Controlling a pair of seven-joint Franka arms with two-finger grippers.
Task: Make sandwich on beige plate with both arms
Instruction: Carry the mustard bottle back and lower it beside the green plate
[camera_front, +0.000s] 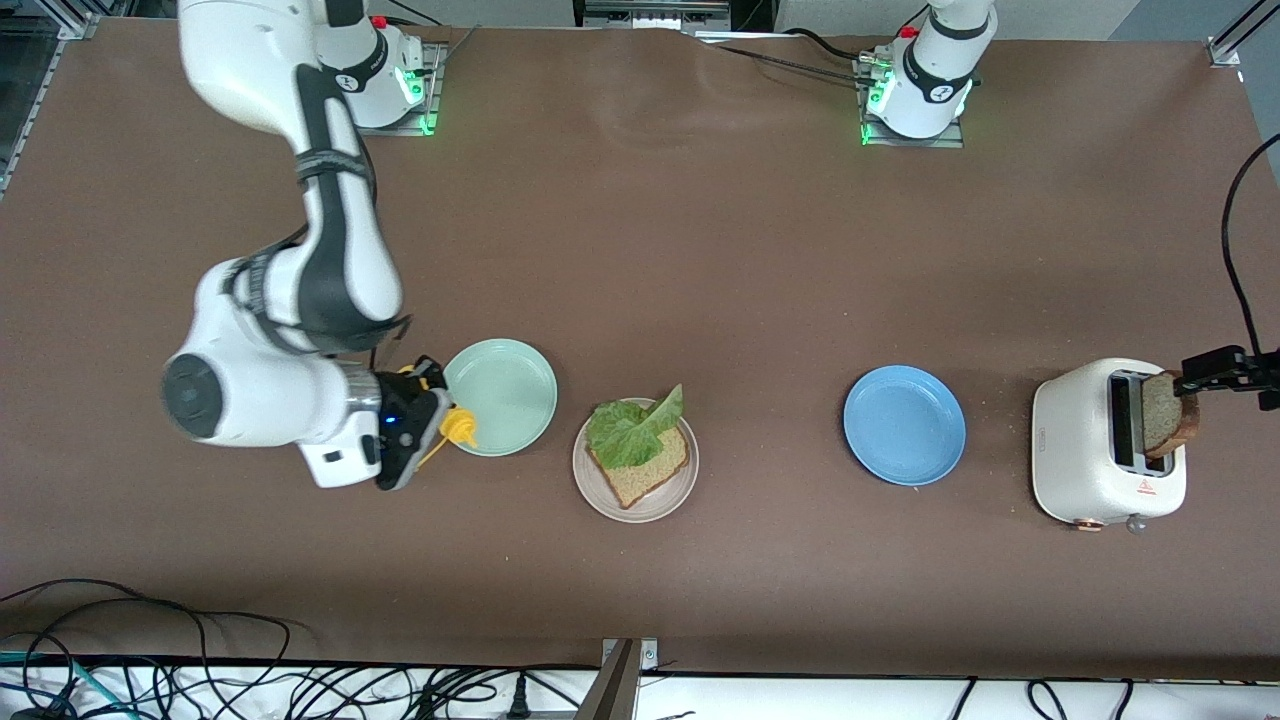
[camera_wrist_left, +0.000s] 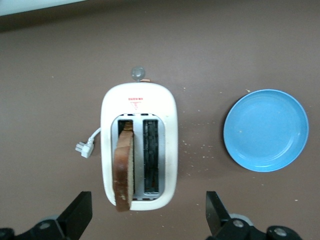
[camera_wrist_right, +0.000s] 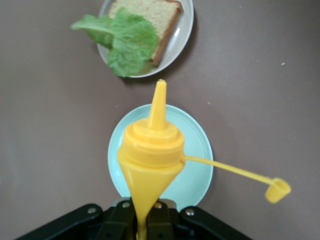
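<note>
Table: brown surface, fills most of the front view.

Right arm: comes down the upper left of the front view. Right gripper at left of centre, over the edge of the mint-green plate. Fingers clamped tight on a yellow squeeze bottle; nozzle points toward the beige plate, cap hangs off on its strap.

Left arm: only its base shows, top right. Left gripper at the right edge of the front view, over the toaster; fingers spread fully wide, holding nothing.

Toaster: white, lower right, one bread slice standing up out of a slot.

Blue plate: right of centre, bare.

Beige plate: lower centre of the front view, just beside the mint-green plate. It carries one slice of bread with a lettuce leaf on top; no top slice.
</note>
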